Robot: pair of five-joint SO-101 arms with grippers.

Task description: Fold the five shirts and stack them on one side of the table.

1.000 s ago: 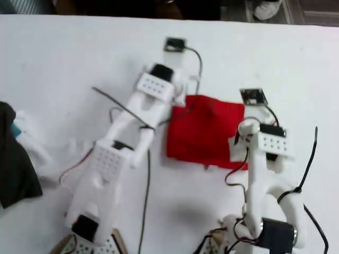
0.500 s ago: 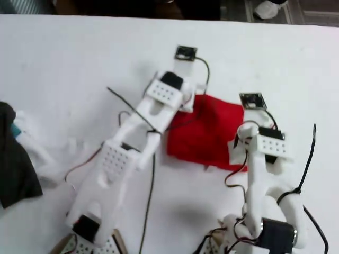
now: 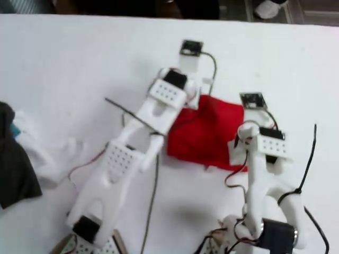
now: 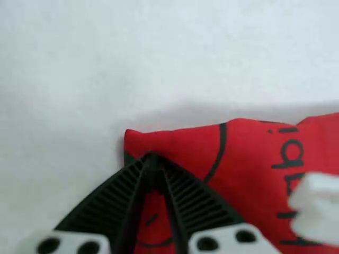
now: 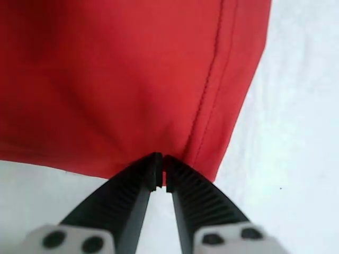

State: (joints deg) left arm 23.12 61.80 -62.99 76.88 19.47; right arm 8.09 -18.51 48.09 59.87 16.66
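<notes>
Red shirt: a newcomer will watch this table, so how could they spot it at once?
On the white table, look near the middle, between the left arm and the right arm. The red shirt lies there, the only red thing; the other clothes, dark and white, are heaped at the table's edge.

Right gripper (image 5: 159, 170), black and ribbed, fingers (image 5: 127, 196) pressed together with barely a slit between them, tips closed on the edge of the red shirt (image 5: 116, 79), just beside one of its corners. Past the tips, smooth red cloth lying flat, with a stitched seam (image 5: 212, 79) running close along one side edge. White table (image 5: 286, 132) beyond that side edge and beneath the fingers. White finger mounts (image 5: 69, 238) with dark screw holes, closest to the camera.
</notes>
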